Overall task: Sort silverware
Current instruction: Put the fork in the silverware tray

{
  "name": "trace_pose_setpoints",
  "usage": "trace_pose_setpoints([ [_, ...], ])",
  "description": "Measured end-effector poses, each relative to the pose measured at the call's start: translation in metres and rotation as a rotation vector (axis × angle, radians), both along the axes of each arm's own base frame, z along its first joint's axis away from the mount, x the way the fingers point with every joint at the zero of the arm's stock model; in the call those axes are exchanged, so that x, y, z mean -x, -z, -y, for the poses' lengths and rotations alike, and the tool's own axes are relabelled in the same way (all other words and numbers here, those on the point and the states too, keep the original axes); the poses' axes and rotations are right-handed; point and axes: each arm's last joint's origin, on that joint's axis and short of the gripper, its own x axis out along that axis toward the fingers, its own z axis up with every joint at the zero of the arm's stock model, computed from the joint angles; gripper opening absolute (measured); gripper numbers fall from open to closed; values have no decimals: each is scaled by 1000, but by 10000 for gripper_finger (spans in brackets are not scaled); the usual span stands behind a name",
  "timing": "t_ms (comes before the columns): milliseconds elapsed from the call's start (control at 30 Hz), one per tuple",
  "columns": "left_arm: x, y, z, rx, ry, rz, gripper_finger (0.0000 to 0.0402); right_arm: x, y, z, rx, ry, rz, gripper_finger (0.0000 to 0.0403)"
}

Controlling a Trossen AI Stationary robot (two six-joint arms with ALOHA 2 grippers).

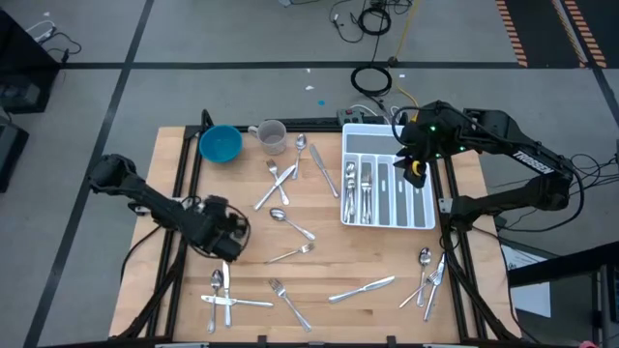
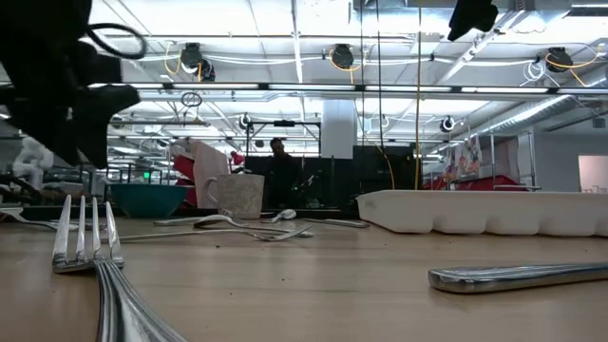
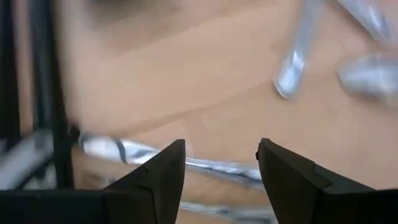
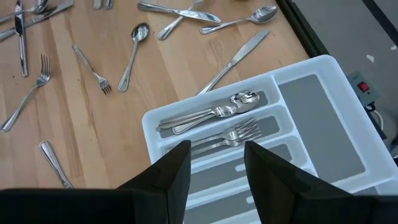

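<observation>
Silverware [image 1: 225, 286]: forks, spoons and table knives lie scattered over the wooden desk [image 1: 387, 253]; a few spoons and forks already lie in the white compartmented tray [image 1: 423, 217] at the far right.
Nearest piece: a small cluster of two knives and a spoon lies on the desk at the near left, just in front of the left claw [image 1: 224, 242].
Long axis: one piece runs crosswise under the left claw's open fingers [image 3: 163, 171] in the wrist view, so the jaws look to close along its length, not across its narrow width.
Left claw: fingers partly apart, holding nothing, low over the desk.
Right claw [image 4: 214, 163]: hovers above the tray, fingers partly apart, nothing visible between them.
Nearer arm: the left, by my judgement, for the near-left cluster.
Writing: white lettering on the right arm [image 1: 538, 162], too small to read.
</observation>
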Motion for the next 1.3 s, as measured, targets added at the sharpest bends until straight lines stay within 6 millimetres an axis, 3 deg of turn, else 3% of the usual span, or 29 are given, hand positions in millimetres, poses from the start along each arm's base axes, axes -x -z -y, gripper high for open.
trace_pose_setpoints([
  [200,-6,3,5,93,618,-352,205,-3,-2,1,10,1,33,144],
  [533,-26,6,-4,178,1047,-428,205,-8,-7,3,-18,67,119,144],
  [733,-20,6,-18,439,1083,-506,205,-8,-7,3,-50,104,125,144],
  [867,-3,-3,-25,417,1107,-640,205,-8,-7,3,-62,118,128,144],
  [1167,23,-30,-32,374,1169,-350,205,-8,-7,3,-78,138,132,144],
  [1300,31,-28,-33,428,1162,-315,205,-8,-7,3,-78,137,133,144],
])
